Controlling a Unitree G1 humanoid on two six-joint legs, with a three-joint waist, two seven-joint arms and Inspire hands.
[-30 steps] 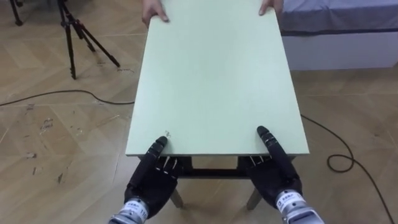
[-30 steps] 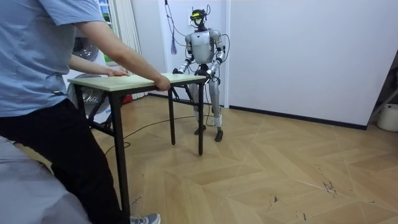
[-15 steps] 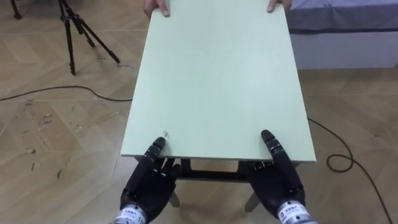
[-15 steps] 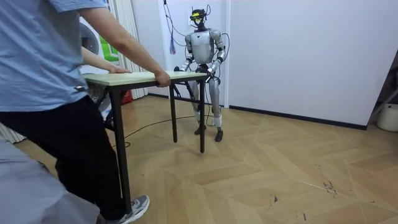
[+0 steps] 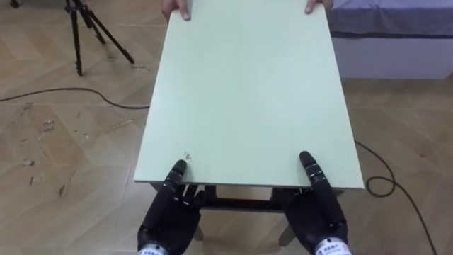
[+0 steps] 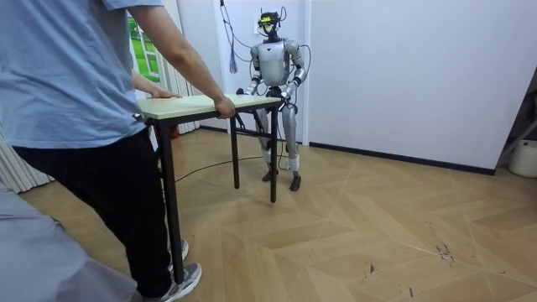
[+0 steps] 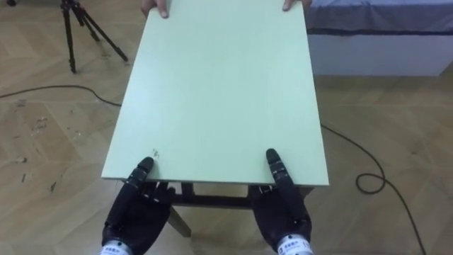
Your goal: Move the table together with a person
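The robot's left hand (image 5: 167,217) sits at the bottom of the left eye view, left of centre. Its thumb lies flat on top of the table (image 5: 248,92) and its fingers reach under the near edge, so it clamps the board. The right hand (image 5: 320,214) does the same at the bottom right of centre, thumb on top, fingers tucked below the edge. The pale green tabletop runs from these two hands up the middle of the frame to the top. There the person's hands (image 5: 178,9) hold the far edge, one at each corner. In the upper left a dark tripod (image 5: 78,32) stands on the wooden floor, and a black cable (image 5: 71,92) curves across the boards below it. A bed (image 5: 396,32) with a grey cover fills the upper right. In the room view the robot stands upright at the far end of the table, near a white wall. The person (image 6: 59,84), in a blue shirt and dark trousers, stands at the left of the frame gripping the near end.
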